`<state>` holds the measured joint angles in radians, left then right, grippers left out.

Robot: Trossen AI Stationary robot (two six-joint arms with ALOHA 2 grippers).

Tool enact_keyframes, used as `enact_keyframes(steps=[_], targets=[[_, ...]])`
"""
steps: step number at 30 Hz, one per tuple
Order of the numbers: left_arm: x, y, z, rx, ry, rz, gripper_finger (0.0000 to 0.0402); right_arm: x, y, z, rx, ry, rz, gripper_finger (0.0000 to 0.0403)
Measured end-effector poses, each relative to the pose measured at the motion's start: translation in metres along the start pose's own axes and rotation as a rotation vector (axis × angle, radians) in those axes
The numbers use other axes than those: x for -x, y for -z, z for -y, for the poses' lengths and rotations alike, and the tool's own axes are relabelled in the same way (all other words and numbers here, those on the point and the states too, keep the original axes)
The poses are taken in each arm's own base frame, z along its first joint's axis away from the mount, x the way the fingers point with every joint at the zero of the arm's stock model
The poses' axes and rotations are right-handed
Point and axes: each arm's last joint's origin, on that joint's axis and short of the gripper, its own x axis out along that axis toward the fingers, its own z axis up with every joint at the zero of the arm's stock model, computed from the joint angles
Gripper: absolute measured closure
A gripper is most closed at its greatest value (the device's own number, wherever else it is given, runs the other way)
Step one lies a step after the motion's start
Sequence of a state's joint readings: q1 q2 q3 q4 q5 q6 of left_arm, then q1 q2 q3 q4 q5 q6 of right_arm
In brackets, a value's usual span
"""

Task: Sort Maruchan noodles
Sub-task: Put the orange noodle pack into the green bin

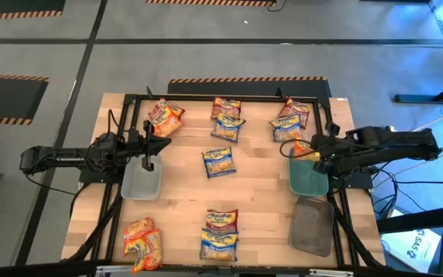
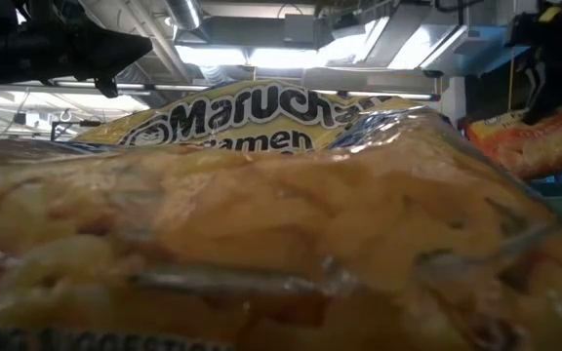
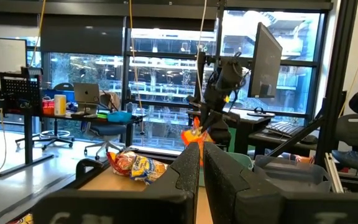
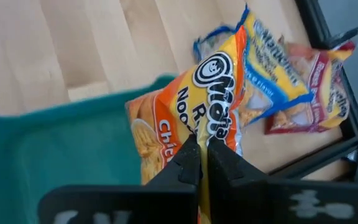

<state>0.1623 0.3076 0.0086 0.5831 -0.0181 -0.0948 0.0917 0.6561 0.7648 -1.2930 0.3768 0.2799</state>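
Trays sit at the table's sides in the high view: a clear tray [image 1: 141, 183] at left centre, a teal tray [image 1: 306, 177] at right centre, a grey tray [image 1: 312, 225] at lower right; what lies in them cannot be told. The right gripper [image 1: 314, 149], jaws pinching an orange packet [image 4: 185, 118], hangs over the teal tray's upper edge. The left gripper [image 1: 149, 145], jaws pressed together, hovers above the clear tray. Other packets [image 1: 219, 161] lie scattered on the wood.
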Motion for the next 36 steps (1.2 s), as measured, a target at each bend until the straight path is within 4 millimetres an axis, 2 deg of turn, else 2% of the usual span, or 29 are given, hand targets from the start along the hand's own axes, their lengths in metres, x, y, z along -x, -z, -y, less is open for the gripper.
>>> enact_keyframes(steps=[3, 36], targets=[[0.000, 0.000, 0.000, 0.000, 0.000, 0.000, 0.0385, -0.007, 0.002, -0.003, 0.003, -0.006, -0.016, 0.0403], [0.000, 0.001, -0.001, -0.001, -0.026, -0.013, 0.0385, -0.046, -0.027, -0.025, 0.043, 0.134, -0.218, 0.0403]])
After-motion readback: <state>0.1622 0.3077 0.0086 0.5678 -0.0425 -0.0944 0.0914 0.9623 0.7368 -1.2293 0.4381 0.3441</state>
